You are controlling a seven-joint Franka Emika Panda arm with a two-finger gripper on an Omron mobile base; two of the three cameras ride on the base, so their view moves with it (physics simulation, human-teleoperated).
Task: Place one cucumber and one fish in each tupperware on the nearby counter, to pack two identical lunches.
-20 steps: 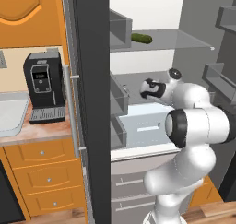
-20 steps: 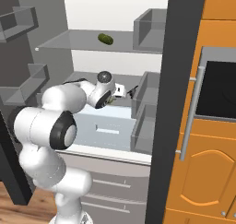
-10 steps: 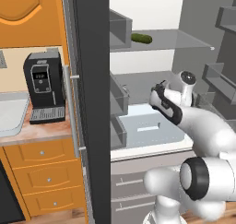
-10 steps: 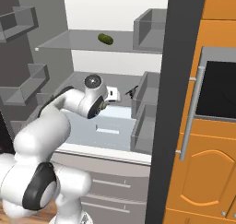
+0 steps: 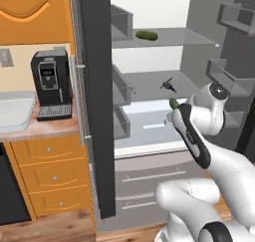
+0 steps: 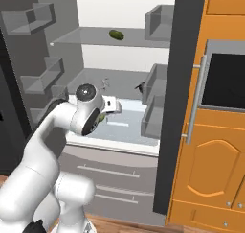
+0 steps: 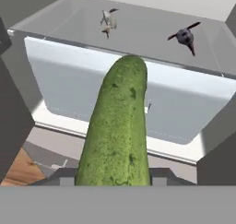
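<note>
We saw 1 cucumber (image 6: 116, 34) lying on the fridge's upper shelf (image 6: 86, 36), our arm (image 6: 72, 126) raised below it.

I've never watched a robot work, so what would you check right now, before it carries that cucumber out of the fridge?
1. Cucumber held in the pincer: ok.
2. Cucumber lifted off the shelf: ok.
3. Second cucumber waiting on the upper glass shelf: ok.
4. Both fish, the pale fish and the dark fish, lying on the lower shelf: ok.
5. Fridge door open for the way out: ok.
6. Trays ready on the counter: cannot tell.
</note>
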